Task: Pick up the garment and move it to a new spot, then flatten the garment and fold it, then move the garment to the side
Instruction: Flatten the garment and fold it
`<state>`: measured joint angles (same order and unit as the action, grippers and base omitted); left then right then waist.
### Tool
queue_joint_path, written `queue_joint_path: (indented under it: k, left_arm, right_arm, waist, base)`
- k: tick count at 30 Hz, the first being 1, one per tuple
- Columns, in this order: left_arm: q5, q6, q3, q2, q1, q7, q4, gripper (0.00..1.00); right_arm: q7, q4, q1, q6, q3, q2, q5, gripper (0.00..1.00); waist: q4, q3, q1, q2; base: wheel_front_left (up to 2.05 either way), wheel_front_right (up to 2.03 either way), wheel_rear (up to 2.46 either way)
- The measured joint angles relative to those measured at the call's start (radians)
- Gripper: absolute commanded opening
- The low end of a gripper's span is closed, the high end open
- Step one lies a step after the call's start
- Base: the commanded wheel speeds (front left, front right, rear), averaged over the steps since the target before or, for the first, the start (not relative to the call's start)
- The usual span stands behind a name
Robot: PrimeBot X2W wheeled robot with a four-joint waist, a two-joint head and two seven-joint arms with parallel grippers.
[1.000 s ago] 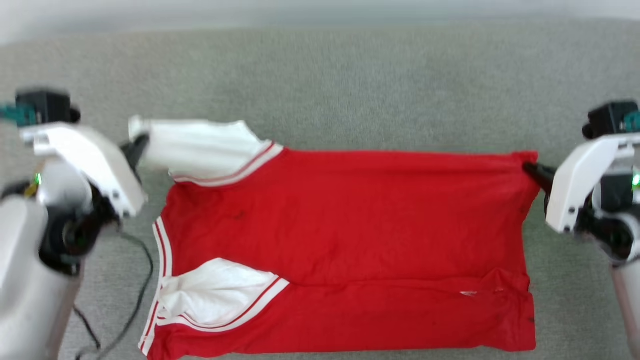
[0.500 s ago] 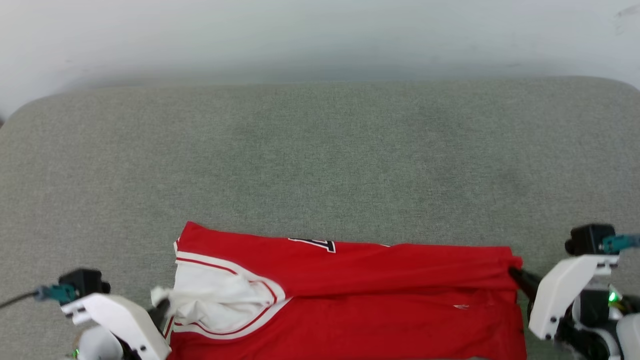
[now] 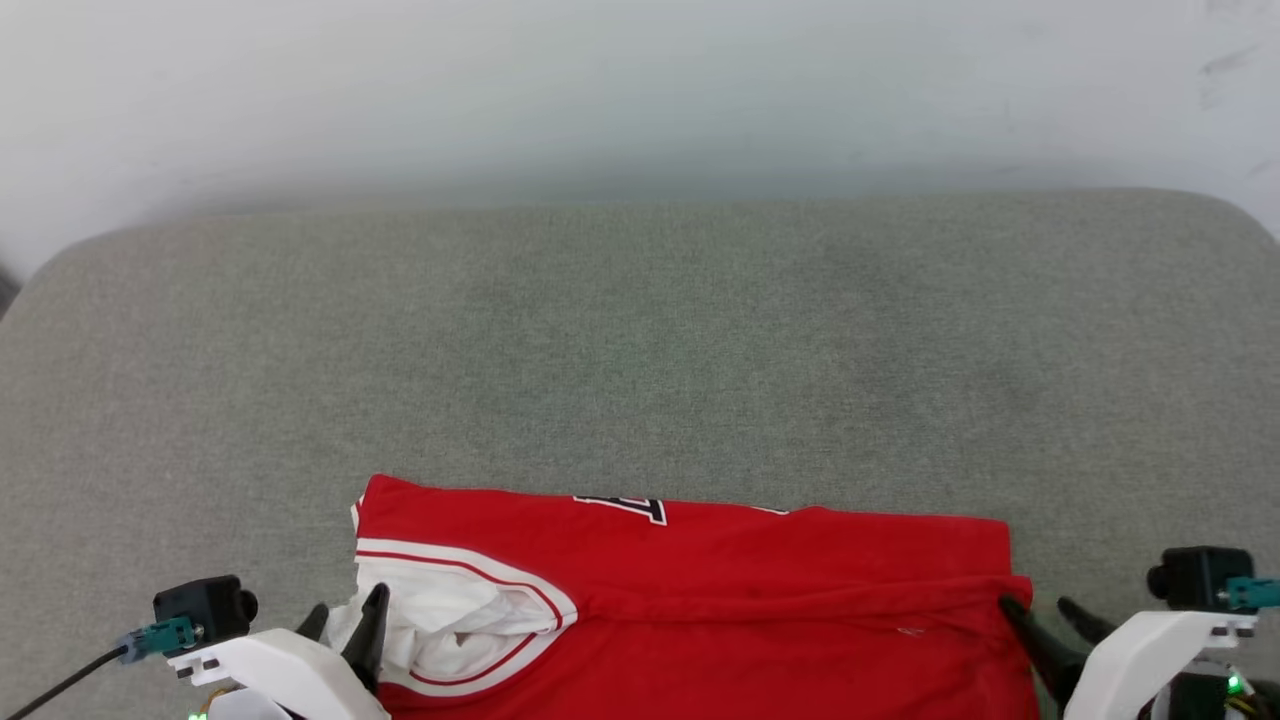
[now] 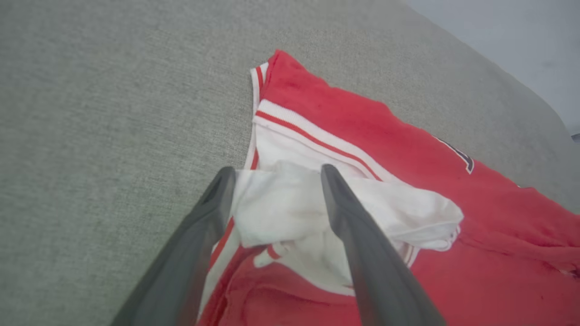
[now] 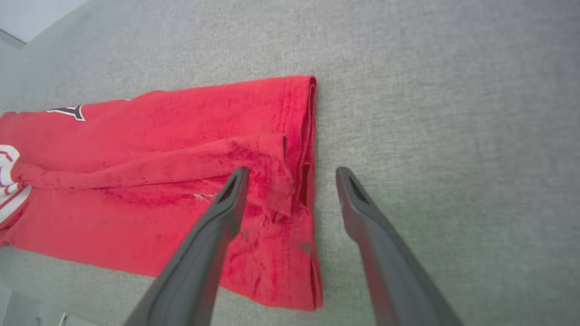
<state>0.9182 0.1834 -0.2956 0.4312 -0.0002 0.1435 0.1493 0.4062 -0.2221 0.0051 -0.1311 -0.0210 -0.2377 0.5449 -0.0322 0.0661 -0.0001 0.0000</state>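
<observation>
Overhead, head view: folded garment lies at the near edge of the grey cushion. Left wrist view: left gripper, fingers apart, straddles the white sleeve. Right wrist view: right gripper, likewise spread, sits astride the red hem.

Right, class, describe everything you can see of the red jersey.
The garment is a red jersey of soft-looking cloth, folded into a long band lying on the grey padded surface. A crumpled white sleeve with red-striped trim sits at its left end; a scrap of black, white-outlined lettering peeks at the far edge. The open left gripper straddles the sleeve, the open right gripper the hem corner; neither grips it.
</observation>
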Motion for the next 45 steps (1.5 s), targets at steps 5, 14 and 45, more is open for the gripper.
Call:
queue_joint_path:
  k: [5,14,45]
  left_arm:
    - [-0.074,0.02,-0.012,-0.016,-0.006,-0.102,-0.059,1.0]
    - [-0.256,0.063,-0.053,-0.048,-0.039,-0.317,-0.133,1.0]
    - [-0.397,0.085,-0.126,-0.042,-0.096,-0.362,-0.291,1.0]
  right_arm:
    - [-0.016,0.105,0.02,0.0,0.046,-0.011,-0.01,1.0]
    - [0.138,0.169,0.016,0.0,0.235,-0.049,-0.036,1.0]
    - [0.417,-0.127,-0.106,0.0,0.123,0.014,0.025,0.0]
  waist:
    - [-0.011,-0.036,0.0,0.0]
    - [0.004,-0.069,0.0,0.0]
    - [0.171,0.005,0.0001,0.0]
  base:
    - [0.0,0.0,0.0]
    - [0.0,0.0,0.0]
    - [0.0,0.0,0.0]
